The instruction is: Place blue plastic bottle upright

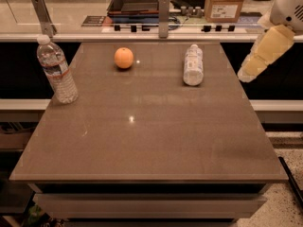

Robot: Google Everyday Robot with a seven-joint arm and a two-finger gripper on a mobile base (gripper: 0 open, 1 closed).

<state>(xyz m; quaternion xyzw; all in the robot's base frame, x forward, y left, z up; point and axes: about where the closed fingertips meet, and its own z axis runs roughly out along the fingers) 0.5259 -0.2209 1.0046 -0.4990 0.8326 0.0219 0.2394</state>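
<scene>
The blue plastic bottle [193, 65] lies on its side on the far right part of the brown table [147, 136], cap pointing away from me. It is small, clear and ribbed, with a pale label. My gripper [250, 71] hangs at the right edge of the view, beyond the table's right side and to the right of the bottle, not touching it. It holds nothing that I can see.
A taller clear bottle with a reddish label [57, 71] stands upright at the table's left edge. An orange [123, 58] sits at the far middle. Behind the table runs a counter with a dark tray [135, 1], a cardboard box [226, 4] and metal posts [164, 16].
</scene>
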